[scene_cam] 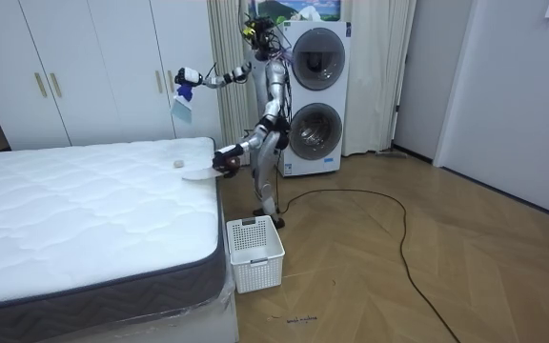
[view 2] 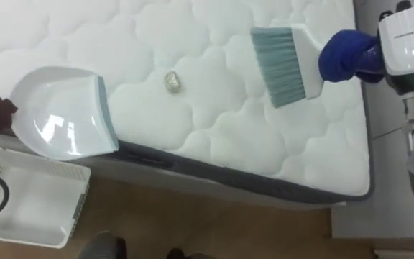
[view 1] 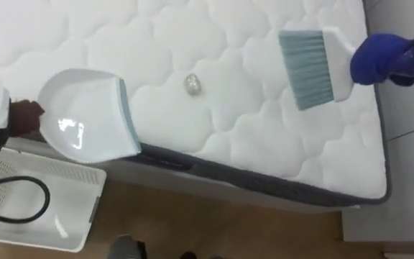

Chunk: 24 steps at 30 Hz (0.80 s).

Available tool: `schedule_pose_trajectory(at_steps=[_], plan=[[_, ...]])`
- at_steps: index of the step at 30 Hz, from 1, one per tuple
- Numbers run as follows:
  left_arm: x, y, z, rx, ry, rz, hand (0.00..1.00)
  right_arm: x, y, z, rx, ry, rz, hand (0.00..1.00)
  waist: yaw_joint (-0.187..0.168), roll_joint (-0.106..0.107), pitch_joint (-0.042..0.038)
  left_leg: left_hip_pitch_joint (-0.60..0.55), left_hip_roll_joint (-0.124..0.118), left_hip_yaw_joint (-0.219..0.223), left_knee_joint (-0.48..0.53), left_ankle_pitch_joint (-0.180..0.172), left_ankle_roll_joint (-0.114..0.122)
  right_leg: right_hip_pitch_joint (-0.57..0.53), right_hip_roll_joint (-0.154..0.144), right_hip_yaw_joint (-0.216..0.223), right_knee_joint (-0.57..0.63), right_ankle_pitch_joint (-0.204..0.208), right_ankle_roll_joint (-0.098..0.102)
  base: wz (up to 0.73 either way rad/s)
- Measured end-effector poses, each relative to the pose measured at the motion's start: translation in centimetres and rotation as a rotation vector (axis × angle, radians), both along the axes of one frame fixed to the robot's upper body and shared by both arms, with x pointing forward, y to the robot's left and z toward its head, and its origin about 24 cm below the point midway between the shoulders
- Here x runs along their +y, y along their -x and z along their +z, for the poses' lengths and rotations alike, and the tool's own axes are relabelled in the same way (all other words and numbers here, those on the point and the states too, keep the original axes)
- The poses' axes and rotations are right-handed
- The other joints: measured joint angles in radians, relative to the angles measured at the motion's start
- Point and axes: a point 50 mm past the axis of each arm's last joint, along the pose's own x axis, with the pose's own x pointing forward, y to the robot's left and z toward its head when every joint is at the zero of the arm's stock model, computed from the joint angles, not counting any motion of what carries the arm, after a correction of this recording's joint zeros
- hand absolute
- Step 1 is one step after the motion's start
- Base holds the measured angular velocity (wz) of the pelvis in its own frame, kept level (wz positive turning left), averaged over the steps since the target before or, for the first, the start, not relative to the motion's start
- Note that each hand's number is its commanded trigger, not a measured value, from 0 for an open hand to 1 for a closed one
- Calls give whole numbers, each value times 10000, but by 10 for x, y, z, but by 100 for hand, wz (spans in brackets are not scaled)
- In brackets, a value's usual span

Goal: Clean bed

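A small crumpled beige ball point(view 1: 194, 84) lies on the white quilted mattress point(view 1: 214, 137) near its edge. To its left a white dustpan point(view 1: 85, 115) with a grey lip rests at the mattress edge, opening towards the ball; my left hand point(view 1: 24, 115), in a dark glove, is shut on its handle. To the ball's right a white brush point(view 1: 309, 63) with grey-blue bristles hangs above the bed, held in my right hand point(view 1: 379, 59), which wears a blue glove. In the room view I stand at the bed's corner, brush point(scene_cam: 182, 105) raised, dustpan point(scene_cam: 198, 171) low.
A white slatted basket point(view 1: 42, 205) stands on the wooden floor beside the bed, below the dustpan. The dark mattress border point(view 1: 264, 188) runs along the near edge. Stacked washing machines point(scene_cam: 313, 95) and white wardrobes point(scene_cam: 93, 67) stand behind me.
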Motion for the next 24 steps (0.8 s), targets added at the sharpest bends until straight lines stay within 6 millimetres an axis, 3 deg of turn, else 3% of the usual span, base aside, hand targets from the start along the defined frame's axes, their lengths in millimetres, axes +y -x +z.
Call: schedule_pose_trajectory(at_steps=[1,6,7,9,11,12,13,14,15,16,17,20,21,22,24], plan=[[0,0,-1,75,55,16,100,2,-1,1,-4,1,86,100,-60,36,-11,192,-50,78,-147,17,22,132,-10,77,-50,11,24,-8],[-12,-4,-8,351,988,95,100,18,-8,13,101,-55,466,100,-507,687,-289,1352,-270,551,-1094,73,92,1053,-6,575,-891,303,277,-17],[-15,-5,-9,309,1242,45,100,18,-8,14,164,-139,429,100,-510,765,-311,1501,-278,634,-1173,82,93,1160,9,673,-997,341,308,-20],[-24,-9,-10,72,2474,34,100,16,-9,14,337,-1269,167,100,-608,1020,-386,1945,-336,776,-1501,88,88,1577,-5,691,-1423,444,372,-22],[-28,-10,-11,-140,3391,172,100,12,-6,9,475,-2605,-37,100,-795,1108,-411,2296,-428,856,-1790,146,84,1909,-57,683,-1707,469,404,-7],[-32,-9,-16,-254,4041,328,100,9,-1,-2,735,-3591,-278,81,-792,1151,-415,2650,-437,975,-2010,163,71,2204,-36,778,-1911,530,415,-12],[-33,-8,-17,-273,4195,366,100,8,1,-5,797,-3801,-330,0,-787,1164,-421,2727,-438,990,-2050,165,68,2277,-27,808,-1969,548,415,-23],[-39,-1,-31,-261,5415,775,100,4,15,-33,1364,-5477,-789,0,-791,1330,-533,3202,-414,1111,-2363,181,34,2677,19,918,-2408,745,421,-27],[-43,6,-43,-280,6498,1222,84,1,28,-56,1782,-6997,-1294,0,-769,1465,-644,3483,-421,1253,-2642,208,-11,2914,40,982,-2686,873,427,-33],[-44,10,-48,-279,6985,1443,35,1,34,-68,2035,-7834,-1552,0,-743,1537,-662,3618,-426,1328,-2743,217,-24,2999,46,1031,-2770,917,427,-47],[-44,19,-57,-261,8095,1970,0,2,48,-94,2650,-9559,-2117,0,-675,1666,-710,3860,-445,1583,-2971,238,-57,3146,54,1049,-2876,940,434,-49],[-50,43,-84,-813,11350,3689,0,12,101,-161,4222,-13849,-3879,0,-705,2017,-746,4288,-506,1715,-3387,306,-160,3418,56,959,-3167,1015,430,-37],[-56,53,-94,-1088,12774,4383,0,23,117,-182,4733,-15598,-4433,0,-640,2156,-736,4430,-562,1524,-3537,338,-206,3429,62,911,-3169,1014,428,-48],[-61,56,-98,-1240,13466,4711,0,30,122,-191,4898,-16374,-4646,0,-634,2223,-727,4453,-577,1375,-3560,346,-220,3422,63,871,-3159,1018,419,-43],[-84,52,-105,-1407,15644,5020,0,62,127,-213,5313,-19218,-4884,0,-643,2336,-732,4558,-605,1230,-3679,418,-265,3430,77,885,-3059,1022,398,-14]])
